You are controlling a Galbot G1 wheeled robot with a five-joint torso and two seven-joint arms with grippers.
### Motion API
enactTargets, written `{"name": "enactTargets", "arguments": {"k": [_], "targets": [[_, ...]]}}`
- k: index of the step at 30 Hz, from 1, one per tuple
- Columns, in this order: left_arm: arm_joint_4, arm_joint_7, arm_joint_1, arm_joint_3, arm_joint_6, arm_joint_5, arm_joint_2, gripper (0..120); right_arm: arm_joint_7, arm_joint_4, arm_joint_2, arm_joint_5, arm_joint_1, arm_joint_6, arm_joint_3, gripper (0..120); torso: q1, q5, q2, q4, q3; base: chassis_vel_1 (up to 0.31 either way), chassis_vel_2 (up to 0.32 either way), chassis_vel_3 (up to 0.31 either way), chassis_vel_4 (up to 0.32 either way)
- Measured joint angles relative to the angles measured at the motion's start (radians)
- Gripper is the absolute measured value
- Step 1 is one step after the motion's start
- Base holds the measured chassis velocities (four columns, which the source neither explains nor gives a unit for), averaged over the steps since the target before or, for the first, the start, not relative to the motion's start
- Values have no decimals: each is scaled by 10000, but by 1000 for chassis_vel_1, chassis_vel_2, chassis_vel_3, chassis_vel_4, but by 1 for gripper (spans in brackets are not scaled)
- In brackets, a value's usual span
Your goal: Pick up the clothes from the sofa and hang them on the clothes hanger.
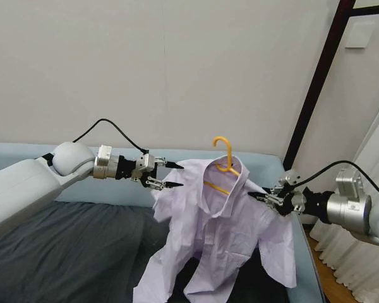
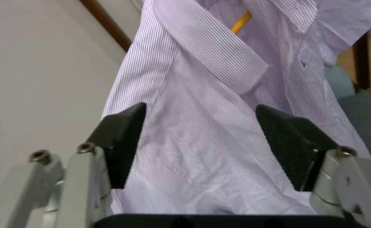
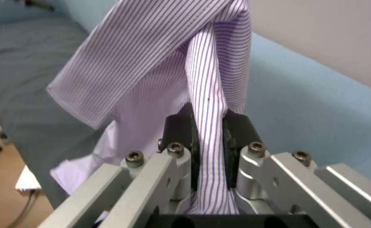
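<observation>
One side at a time: hold the shirt (image 1: 221, 240) tight in the pinching right gripper (image 1: 260, 198), then squeeze the left gripper (image 1: 179, 176), jaws spread wide, onto its other shoulder by the hanger (image 1: 224, 158).

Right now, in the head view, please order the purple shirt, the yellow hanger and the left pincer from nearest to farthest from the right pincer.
1. Purple shirt: its fabric is clamped in the right pincer.
2. Yellow hanger: inside the collar, toward the middle.
3. Left pincer: open, at the shirt's other shoulder.
</observation>
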Motion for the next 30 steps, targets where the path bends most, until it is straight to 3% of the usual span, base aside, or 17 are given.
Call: {"name": "enactTargets", "arguments": {"k": [3, 6, 7, 8, 11, 19, 25, 30], "targets": [[-152, -393, 370, -136, -144, -52, 210, 82, 176, -65, 149, 346, 198, -47, 5, 8, 0, 1, 0, 0, 0, 0, 0, 0, 0], [-703, -1468, 1134, -629, -312, -122, 516, 95, 500, -81, 386, 740, 552, -141, 13, 8, 0, 2, 0, -4, 0, 0, 0, 0, 0], [-1172, -2349, 1757, -1057, -320, -144, 647, 98, 721, -104, 510, 984, 823, -278, 18, 8, 0, 5, 0, -4, 0, 0, 0, 0, 0], [-1172, -2349, 1757, -1057, -320, -144, 647, 98, 721, -104, 510, 984, 823, -278, 18, 8, 0, 5, 0, -4, 0, 0, 0, 0, 0], [-1904, -3830, 2782, -1625, -322, -335, 709, 100, 1223, -271, 697, 1566, 1562, -608, 0, 8, 0, -2, 0, -1, 0, 0, 0, 0, 0], [-2638, -6108, 3509, -2253, -502, -1134, -126, 100, 2456, -828, 953, 3018, 4060, -1782, -443, 8, 0, 3, 1, -7, 0, 0, 0, 0, 0], [-3297, -6815, 3716, -2482, -643, -2031, -860, 100, 2811, -997, 1095, 3198, 4265, -2011, -544, 8, 0, 6, 0, -4, 1, 0, 0, 0, 0], [-3766, -7494, 4103, -2572, -624, -2149, -1317, 100, 2795, -816, 995, 3049, 3888, -2014, -436, 8, 0, 5, 0, -5, 0, 0, 0, 0, 0]]}}
